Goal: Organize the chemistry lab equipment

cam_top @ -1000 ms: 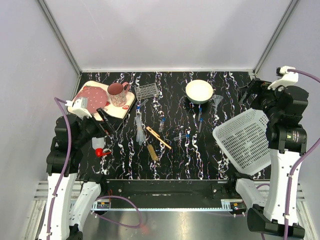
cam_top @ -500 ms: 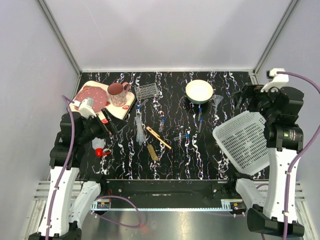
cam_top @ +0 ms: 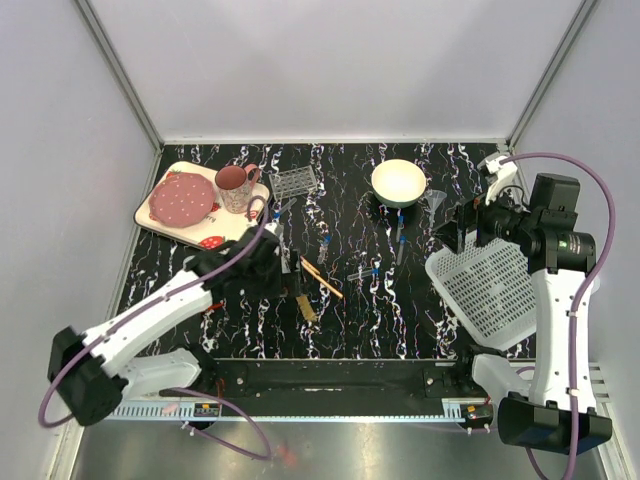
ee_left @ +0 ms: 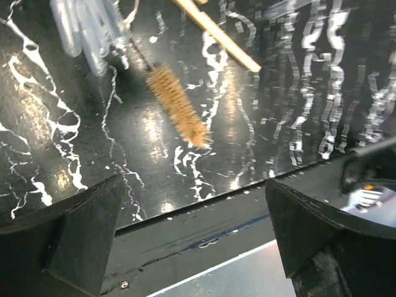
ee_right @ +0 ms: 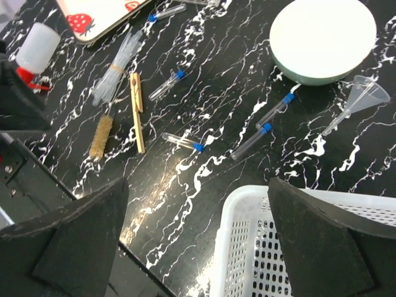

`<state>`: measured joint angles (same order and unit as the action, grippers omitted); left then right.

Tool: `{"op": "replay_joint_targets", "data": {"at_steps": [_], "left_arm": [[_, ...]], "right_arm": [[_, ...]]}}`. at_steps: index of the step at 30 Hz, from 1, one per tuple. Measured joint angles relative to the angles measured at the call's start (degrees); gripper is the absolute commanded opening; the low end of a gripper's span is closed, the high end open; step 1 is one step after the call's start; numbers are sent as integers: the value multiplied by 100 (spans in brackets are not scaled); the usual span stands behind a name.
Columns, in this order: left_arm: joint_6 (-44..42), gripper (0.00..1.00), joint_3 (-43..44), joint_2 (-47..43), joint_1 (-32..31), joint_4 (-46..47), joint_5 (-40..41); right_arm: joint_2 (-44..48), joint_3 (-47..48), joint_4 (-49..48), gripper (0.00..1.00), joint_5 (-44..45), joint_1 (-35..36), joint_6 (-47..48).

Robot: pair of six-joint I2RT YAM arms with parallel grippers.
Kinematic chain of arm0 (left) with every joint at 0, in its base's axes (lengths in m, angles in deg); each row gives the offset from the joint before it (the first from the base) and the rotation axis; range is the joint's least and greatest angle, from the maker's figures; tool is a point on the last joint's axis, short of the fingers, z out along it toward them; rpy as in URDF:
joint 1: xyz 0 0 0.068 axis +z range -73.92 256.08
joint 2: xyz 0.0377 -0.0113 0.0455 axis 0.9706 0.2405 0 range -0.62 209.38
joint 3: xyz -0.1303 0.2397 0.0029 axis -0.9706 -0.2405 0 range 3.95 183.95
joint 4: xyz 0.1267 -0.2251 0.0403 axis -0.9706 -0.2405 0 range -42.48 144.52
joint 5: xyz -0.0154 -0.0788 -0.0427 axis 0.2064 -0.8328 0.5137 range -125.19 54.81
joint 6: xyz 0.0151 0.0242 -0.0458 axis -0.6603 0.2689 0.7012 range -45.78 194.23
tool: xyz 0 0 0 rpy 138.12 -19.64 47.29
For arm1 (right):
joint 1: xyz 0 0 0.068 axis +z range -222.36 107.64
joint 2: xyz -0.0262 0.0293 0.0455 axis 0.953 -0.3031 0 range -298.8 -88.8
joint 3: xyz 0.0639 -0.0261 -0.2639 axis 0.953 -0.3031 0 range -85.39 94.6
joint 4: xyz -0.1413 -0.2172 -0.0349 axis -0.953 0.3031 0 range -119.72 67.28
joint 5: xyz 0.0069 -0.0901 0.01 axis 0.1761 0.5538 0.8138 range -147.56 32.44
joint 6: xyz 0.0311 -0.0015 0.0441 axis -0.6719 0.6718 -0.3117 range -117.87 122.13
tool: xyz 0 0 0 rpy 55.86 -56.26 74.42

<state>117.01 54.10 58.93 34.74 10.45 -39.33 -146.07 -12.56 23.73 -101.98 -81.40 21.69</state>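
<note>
Left gripper [ee_left: 195,247], jaws wide apart and empty, hangs near the brush [ee_left: 176,105], which lies roughly near-to-far at the table's near edge. Beyond it the stick [cam_top: 322,276] runs diagonally, far-left to near-right, with the pipettes [ee_right: 114,71] bundled lengthwise beside it. Mid-table, one tube [ee_right: 184,142] lies crosswise. Right gripper [ee_right: 198,247], also spread and empty, hovers over the basket [cam_top: 490,285]. The funnel [ee_right: 366,94] lies beside the bowl [ee_right: 322,37], spout toward the basket.

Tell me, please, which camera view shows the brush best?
The left wrist view: the brush lies close and central, its bristles distinct though slightly blurred. The right wrist view shows it whole but small. The top view shows only a tiny tan sliver.
</note>
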Motion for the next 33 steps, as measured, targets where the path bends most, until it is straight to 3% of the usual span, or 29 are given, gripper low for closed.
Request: {"op": "replay_joint_targets", "data": {"at_steps": [7, 10, 17, 24, 28, 33], "left_arm": [[588, 99, 44, 1102, -376, 83, 778], [793, 91, 133, 1462, -444, 195, 940], [1152, 83, 297, 2404, -568, 616, 1043], [1327, 58, 459, 3324, -702, 782, 1084], [1335, 33, 538, 3539, -721, 791, 1115], [1377, 19, 553, 3567, -750, 822, 1128]], "right_arm": [[59, -249, 17, 100, -326, 0, 101], [63, -439, -4, 100, -328, 0, 76], [136, -708, -175, 100, -369, 0, -35], [264, -920, -295, 100, -468, 0, -146], [308, -955, -306, 100, -470, 0, -157], [328, -960, -310, 100, -472, 0, -160]]}}
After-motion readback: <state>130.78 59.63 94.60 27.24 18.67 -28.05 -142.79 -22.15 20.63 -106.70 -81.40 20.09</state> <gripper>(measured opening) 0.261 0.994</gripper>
